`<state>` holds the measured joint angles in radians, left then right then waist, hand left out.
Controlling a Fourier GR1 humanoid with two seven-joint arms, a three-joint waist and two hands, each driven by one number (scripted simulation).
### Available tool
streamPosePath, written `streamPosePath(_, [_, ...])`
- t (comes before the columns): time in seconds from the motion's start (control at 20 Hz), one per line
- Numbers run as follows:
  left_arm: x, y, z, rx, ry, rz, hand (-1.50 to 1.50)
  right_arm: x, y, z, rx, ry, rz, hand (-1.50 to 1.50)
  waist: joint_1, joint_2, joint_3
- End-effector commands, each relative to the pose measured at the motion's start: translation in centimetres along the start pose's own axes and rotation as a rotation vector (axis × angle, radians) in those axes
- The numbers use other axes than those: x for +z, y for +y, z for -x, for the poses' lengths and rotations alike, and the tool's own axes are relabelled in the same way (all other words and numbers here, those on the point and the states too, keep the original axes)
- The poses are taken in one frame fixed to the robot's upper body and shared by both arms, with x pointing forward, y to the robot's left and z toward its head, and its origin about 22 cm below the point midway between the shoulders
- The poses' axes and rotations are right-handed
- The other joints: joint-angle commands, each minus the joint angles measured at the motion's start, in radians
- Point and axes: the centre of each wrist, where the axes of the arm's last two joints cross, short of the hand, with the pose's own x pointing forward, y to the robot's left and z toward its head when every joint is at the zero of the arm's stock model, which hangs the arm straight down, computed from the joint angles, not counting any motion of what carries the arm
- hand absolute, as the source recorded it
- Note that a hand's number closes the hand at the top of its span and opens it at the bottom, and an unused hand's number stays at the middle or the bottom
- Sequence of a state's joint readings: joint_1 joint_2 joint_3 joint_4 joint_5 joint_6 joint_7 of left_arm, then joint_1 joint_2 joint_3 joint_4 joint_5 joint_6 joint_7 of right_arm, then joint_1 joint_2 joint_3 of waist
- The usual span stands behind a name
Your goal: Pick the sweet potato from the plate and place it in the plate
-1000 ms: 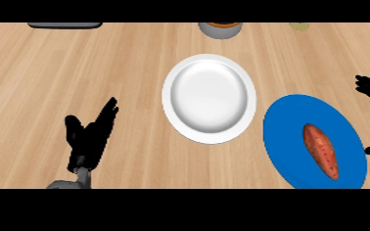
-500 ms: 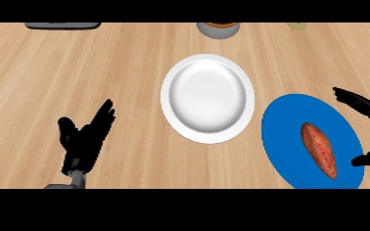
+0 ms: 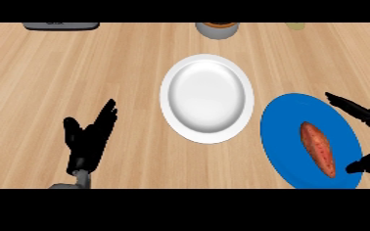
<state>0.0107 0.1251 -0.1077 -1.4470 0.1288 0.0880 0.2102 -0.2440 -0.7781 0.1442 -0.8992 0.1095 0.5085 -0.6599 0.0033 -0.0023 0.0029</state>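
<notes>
2 hands frame a wooden counter (image 3: 108, 68) as a transfer between plates gets under way. At the lower left, the left hand (image 3: 90, 139) rests open, fingers up, holding nothing. At the right edge, the right hand (image 3: 350, 106) is spread wide and grasps nothing, its fingers over the far rim of the blue plate (image 3: 285, 127) and its thumb showing lower down. The sweet potato (image 3: 318, 148) lies just beside that opening, untouched.

The step in hand appears to be the reach. Done well, the right hand would come in across the sweet potato's narrow width near its middle, since the long tapered shape could pivot if pinched at 1 end. It would then lift clear of the blue rim before swinging left.

Of the containers, a dark tray (image 3: 61, 25) sits at the top left, its contents out of view. The white plate (image 3: 206, 93), the apparent target, holds nothing and lies near the blue plate without touching it. A grey pot (image 3: 217, 31) behind it shows something brown inside. The blue plate holds only the sweet potato, lengthwise on its right half.
</notes>
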Motion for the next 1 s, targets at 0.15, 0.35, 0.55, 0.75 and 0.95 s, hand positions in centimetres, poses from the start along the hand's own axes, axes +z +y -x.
streamPosePath(0.15, [0.2,0.8,1.0,0.005,0.033,0.017,0.0,-1.5,2.1,0.3,-0.018,-0.038,-0.07,-1.5,-0.002,0.002,-0.003])
streamPosePath(0.35, [-0.6,0.3,-0.1,-0.001,0.027,-0.003,0.0,-2.1,4.1,0.1,-0.017,-0.037,-0.111,-1.5,-0.006,0.001,-0.003])
streamPosePath(0.55, [0.3,2.5,0.2,-0.012,0.032,-0.001,0.0,-2.5,4.4,0.9,-0.001,-0.034,-0.108,-1.5,-0.001,0.002,-0.003])
streamPosePath(0.75, [-0.5,-0.7,0.2,-0.005,0.026,0.025,0.0,-4.6,4.6,0.1,0.103,-0.081,-0.206,1.5,0.005,0.004,-0.002])
streamPosePath(0.95, [0.1,1.3,2.1,0.008,0.029,0.018,0.0,-2.8,4.4,0.8,0.139,-0.11,-0.139,1.5,-0.001,0.003,-0.003])
